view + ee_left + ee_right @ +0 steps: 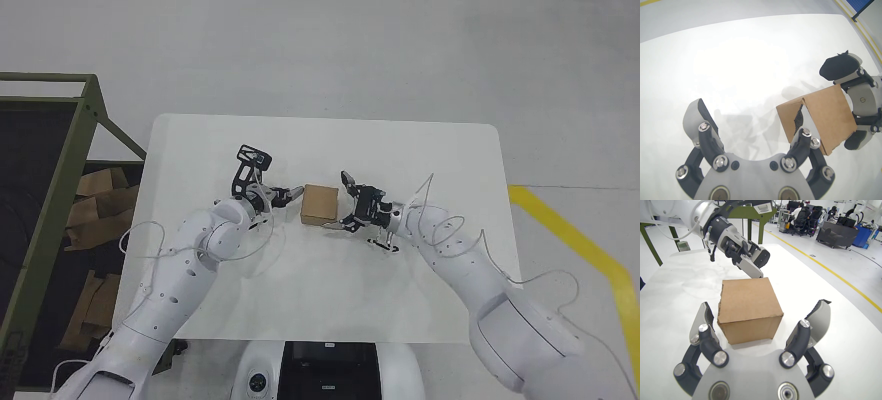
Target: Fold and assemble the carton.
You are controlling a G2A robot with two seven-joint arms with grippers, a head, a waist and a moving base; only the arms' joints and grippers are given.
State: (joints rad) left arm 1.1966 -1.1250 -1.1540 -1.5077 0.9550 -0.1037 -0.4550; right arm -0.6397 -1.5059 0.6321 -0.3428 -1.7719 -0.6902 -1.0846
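One brown carton (320,203) (749,311) is sitting closed, as a small cube, on the white table (300,290). In the top view it is lying close to the table's middle, a little toward 12 o'clock. Its flaps are lying shut, and one edge of the top face is showing a rough, slightly torn rim in the right wrist view.

At the carton's 9 o'clock the left gripper (285,192) (753,115) is hanging low over the table with its fingers standing wide apart, gripping nothing. One finger (804,123) is touching the carton with its tip at the upper edge of that side. The other finger is hovering over bare table, well apart from the carton.

At the carton's 3 o'clock the right gripper (345,203) (762,311) is facing the opposite side, its fingers also spread wide and clamping nothing. They are straddling that side of the carton, one toward 12 o'clock and one toward 6 o'clock. The 6 o'clock finger is sitting just beside a lower corner, and whether it is touching cannot be told.

Beyond the table's 9 o'clock edge a green frame (60,160) is standing on the floor, with cardboard pieces (100,200) lying on the dark surface inside it. Toward 3 o'clock a yellow line (570,235) is running across the grey floor.
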